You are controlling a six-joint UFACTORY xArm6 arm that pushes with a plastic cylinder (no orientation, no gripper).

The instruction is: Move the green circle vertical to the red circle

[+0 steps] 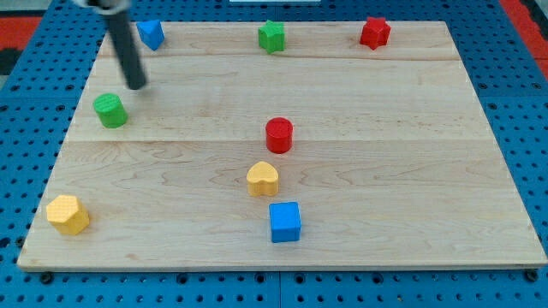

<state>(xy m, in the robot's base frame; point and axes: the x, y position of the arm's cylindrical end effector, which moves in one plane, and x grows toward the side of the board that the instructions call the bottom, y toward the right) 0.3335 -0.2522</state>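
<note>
The green circle (110, 110) stands on the wooden board (411, 171) at the view's left. The red circle (278, 135) stands near the board's middle, well to the right of the green one. My tip (136, 86) is just above and to the right of the green circle, a short gap away from it. The dark rod slants up to the view's top left.
A blue block (151, 34), a green star (271, 36) and a red star (374, 32) stand along the top edge. A yellow heart (263, 179) and a blue cube (285, 222) stand below the red circle. A yellow hexagon (68, 214) stands at the bottom left.
</note>
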